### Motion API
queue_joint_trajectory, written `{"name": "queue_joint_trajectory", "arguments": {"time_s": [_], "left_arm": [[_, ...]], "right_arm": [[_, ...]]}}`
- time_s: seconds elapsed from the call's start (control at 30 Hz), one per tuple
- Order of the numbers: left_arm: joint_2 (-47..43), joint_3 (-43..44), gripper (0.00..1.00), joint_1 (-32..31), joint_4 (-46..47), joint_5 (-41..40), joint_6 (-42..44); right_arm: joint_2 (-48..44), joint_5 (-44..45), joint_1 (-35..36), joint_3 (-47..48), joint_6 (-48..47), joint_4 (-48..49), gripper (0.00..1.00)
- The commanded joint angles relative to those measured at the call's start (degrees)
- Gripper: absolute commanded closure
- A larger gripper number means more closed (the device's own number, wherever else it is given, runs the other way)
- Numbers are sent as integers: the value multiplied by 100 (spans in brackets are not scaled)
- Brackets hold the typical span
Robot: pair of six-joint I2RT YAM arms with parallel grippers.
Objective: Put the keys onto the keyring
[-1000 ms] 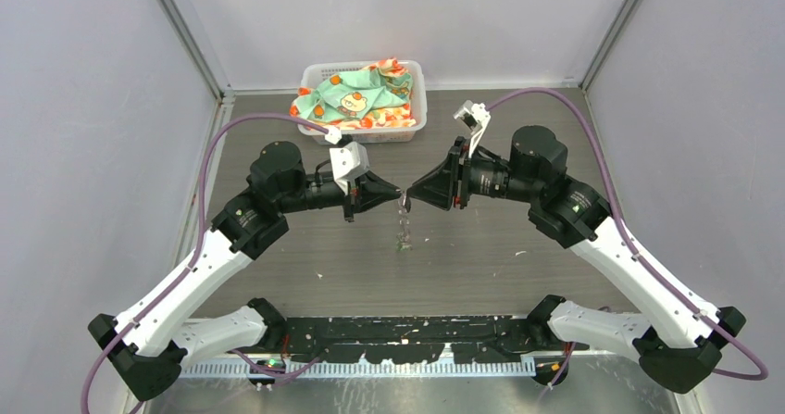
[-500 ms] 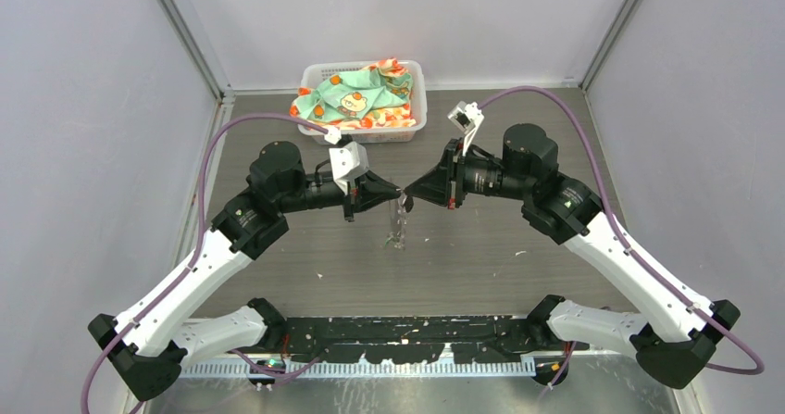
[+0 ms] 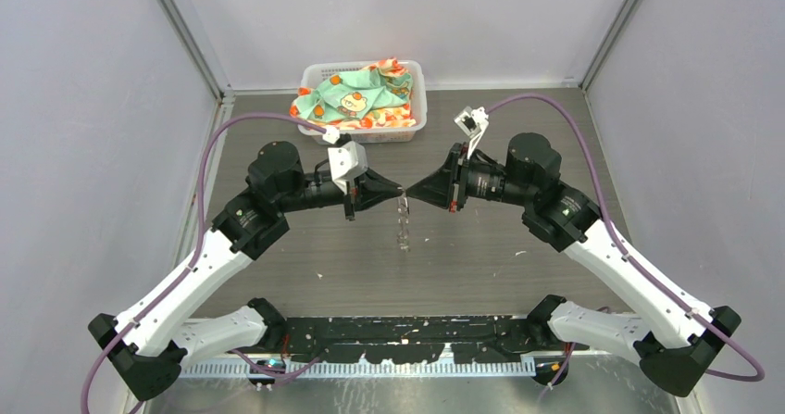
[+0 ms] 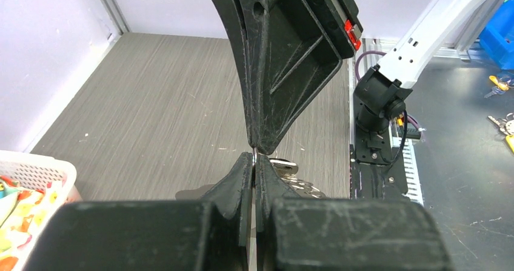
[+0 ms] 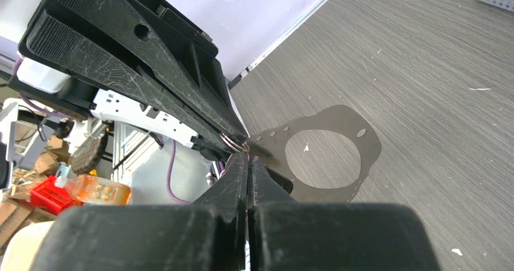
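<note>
Left gripper [image 4: 254, 162], clamped on the thin silver wire keyring [image 5: 233, 141], meets the closed right gripper [image 5: 247, 162] tip to tip mid-frame; a flat metal plate with a large hole dangles below. Likely light, springy and slippery, so best nipped at the wire's rim.

Both arms pair white links [image 3: 194, 275] with black joints [image 3: 278, 169], purple cables [image 3: 542, 96] and scuffed black triangular jaws.

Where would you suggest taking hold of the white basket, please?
I'd take the white basket by its bare right-hand rim, coming down from above: that lip is thin, while the cloth heaps over the middle and spills past the left corner.
</note>
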Motion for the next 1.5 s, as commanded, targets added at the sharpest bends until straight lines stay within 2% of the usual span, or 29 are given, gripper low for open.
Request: {"name": "queue_joint_trajectory", "arguments": {"time_s": [0.0, 0.1, 0.23, 0.3, 0.47, 0.7, 0.9, 1.13, 1.47], "left_arm": [[-185, 72, 100, 1, 873, 138, -88], [-184, 90, 100, 1, 908, 171, -130], [-192, 75, 100, 1, 969, 200, -246], [-201, 79, 100, 1, 1077, 271, -321], [-155, 113, 100, 13, 1105, 758, -774], [24, 201, 100, 115, 1277, 1237, -1792], [111, 267, 100, 140, 1397, 1287, -1908], [158, 377, 100, 141, 1409, 1394, -1990], [180, 491, 100, 220, 1409, 1300, -2068]], "right_arm": [[-31, -200, -9, -160, 232, 327, 99], [4, -271, -26, -152, 245, 343, 92], [-77, -293, -156, -85, 62, 111, 65], [-149, -250, -257, 68, -254, -249, 56], [-395, -559, -487, 445, -917, -488, 45], [-376, -1342, -504, 870, -1439, -278, 45], [-241, -2082, -504, 815, -1051, 372, 53], [90, -2359, -501, 935, -807, 576, 67], [161, -2422, -500, 845, -796, 469, 78]]}}
